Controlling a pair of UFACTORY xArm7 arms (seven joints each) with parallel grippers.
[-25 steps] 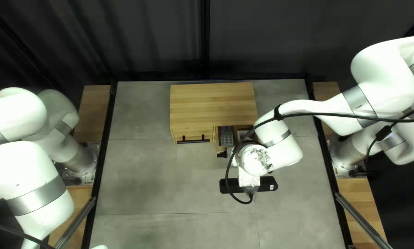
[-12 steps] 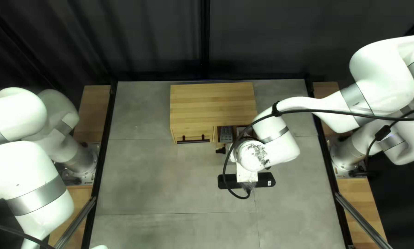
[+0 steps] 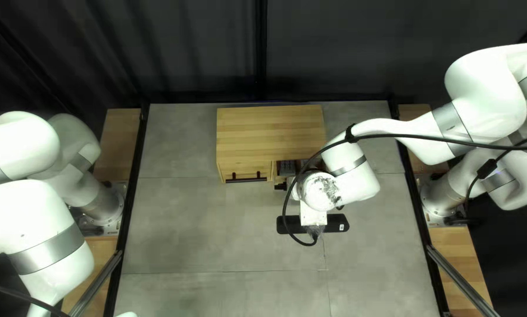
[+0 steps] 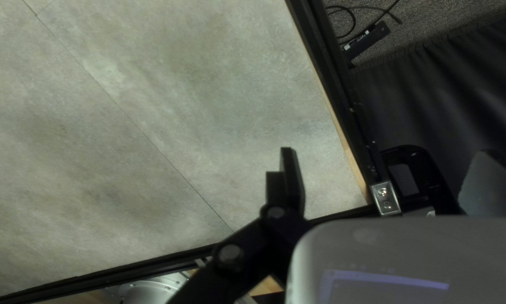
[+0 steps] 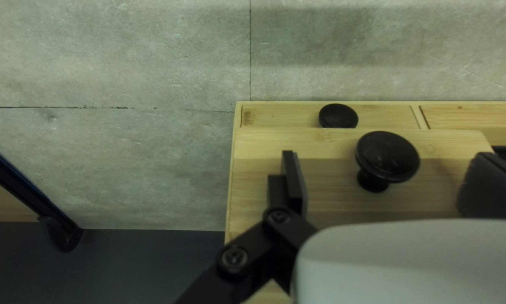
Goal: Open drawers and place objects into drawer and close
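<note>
The wooden cabinet (image 3: pixel 269 135) stands at the table's far side. Its right-hand drawer is part-way out, with a dark gridded object (image 3: pixel 286 168) inside. Over that drawer's front is my right gripper (image 3: pixel 281 186), mostly hidden by its wrist. In the right wrist view, my right gripper (image 5: pixel 386 163) stands open before the drawer front (image 5: pixel 326 149). The larger black knob (image 5: pixel 387 156) lies between the fingers, touching neither visibly; a smaller knob (image 5: pixel 338 115) shows above it in that view. My left gripper (image 4: pixel 385 180) is open over bare grey table, away from the cabinet.
The cabinet's left door or drawer front (image 3: pixel 246 171) with a black bar handle is closed. A black cable (image 3: pixel 291 196) loops down from my right arm. Dark rails (image 4: pixel 343 95) edge the table, with a dark curtain (image 3: pixel 187 53) behind.
My right gripper has moved a little toward the cabinet. The right-hand drawer has slid inward, so less of the gridded object shows. My left arm has stayed put.
</note>
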